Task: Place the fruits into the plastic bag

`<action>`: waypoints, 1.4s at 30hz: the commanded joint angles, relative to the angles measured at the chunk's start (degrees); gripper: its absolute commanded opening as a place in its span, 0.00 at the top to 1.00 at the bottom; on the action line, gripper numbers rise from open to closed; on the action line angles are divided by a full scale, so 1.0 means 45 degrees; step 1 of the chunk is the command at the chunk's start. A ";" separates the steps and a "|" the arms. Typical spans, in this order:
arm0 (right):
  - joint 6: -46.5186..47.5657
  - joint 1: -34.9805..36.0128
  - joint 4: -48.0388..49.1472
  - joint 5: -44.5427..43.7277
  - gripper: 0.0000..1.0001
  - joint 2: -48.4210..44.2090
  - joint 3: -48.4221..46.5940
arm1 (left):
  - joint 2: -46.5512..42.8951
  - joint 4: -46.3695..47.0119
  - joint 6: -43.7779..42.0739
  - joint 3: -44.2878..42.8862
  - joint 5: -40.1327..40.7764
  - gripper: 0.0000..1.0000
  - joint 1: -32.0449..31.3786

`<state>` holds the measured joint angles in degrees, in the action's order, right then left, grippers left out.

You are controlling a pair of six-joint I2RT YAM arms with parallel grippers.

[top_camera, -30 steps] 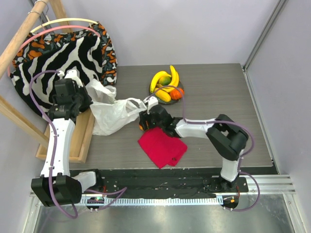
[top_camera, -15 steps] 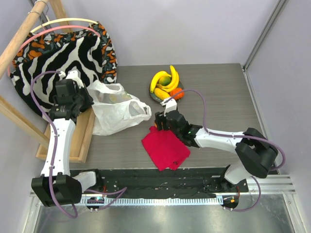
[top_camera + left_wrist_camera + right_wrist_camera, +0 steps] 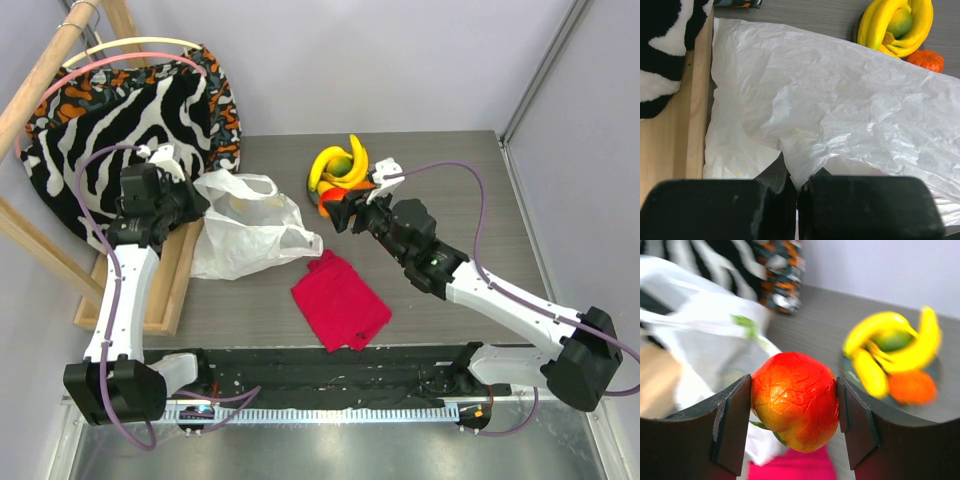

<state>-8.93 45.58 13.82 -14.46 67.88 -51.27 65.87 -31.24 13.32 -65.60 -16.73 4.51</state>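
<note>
The right gripper clamps a red-orange fruit between wide-set fingers. In the top view it sits at centre, just below the bananas. The left gripper is closed and seems to pinch the bag by its edge, centre-left.

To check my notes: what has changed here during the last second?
The right gripper swung away from the plastic bag, passed over the red cloth and now sits near the bananas, clamped on the red-orange fruit. The bag shifted slightly rightward, its mouth more open. The left gripper stayed shut on the bag's edge; the bananas did not move.
</note>
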 commanded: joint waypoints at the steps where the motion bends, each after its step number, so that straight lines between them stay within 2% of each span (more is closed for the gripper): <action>1: -0.0046 0.0319 0.1575 0.3968 0.58 0.0458 -0.1358 | -0.0067 0.0674 0.0067 0.0047 -0.0540 1.00 -0.0065; 2: -0.0240 0.0436 0.1866 0.4999 0.59 0.0714 -0.1555 | -0.0067 0.0712 0.0086 0.0067 -0.0559 1.00 -0.0085; 5: -0.0671 0.0963 0.2705 0.6410 0.60 0.1844 -0.2064 | -0.0047 0.0732 0.0067 0.0086 -0.0598 1.00 -0.0104; 11: -0.0946 0.1374 0.2847 0.7177 0.60 0.3235 -0.3547 | -0.0047 0.0771 0.0086 0.0086 -0.0676 1.00 -0.0377; 14: -0.0790 0.1374 0.2051 0.6925 0.60 0.3840 -0.4522 | -0.0027 0.0771 0.0086 0.0086 -0.0774 1.00 -0.0573; 18: 0.0009 0.1336 0.0778 0.5134 0.60 0.4971 -0.5793 | -0.0066 0.0752 0.0028 0.0086 -0.0833 1.00 -0.0768; 22: 0.0675 0.1024 -0.0297 0.4523 0.60 0.6103 -0.7430 | -0.0145 0.0791 -0.0050 0.0106 -0.0813 1.00 -0.0886; 31: 0.0207 -0.0031 -0.1001 0.4833 0.60 0.8586 -0.9055 | -0.0262 0.0947 -0.0089 0.0126 -0.1769 1.00 -0.1354; 36: -0.0590 -0.0012 -0.1062 0.5944 0.60 0.9737 -0.9370 | -0.0203 0.1045 0.0028 0.0165 -0.1985 1.00 -0.1394; 42: -0.1101 0.0280 -0.1060 0.6085 0.60 1.0910 -0.9428 | -0.0086 0.1064 0.0125 0.0203 -0.1907 1.00 -0.1394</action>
<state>-11.33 45.74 7.62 10.92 115.07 -90.65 65.84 -29.32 13.30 -64.79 -23.83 -1.67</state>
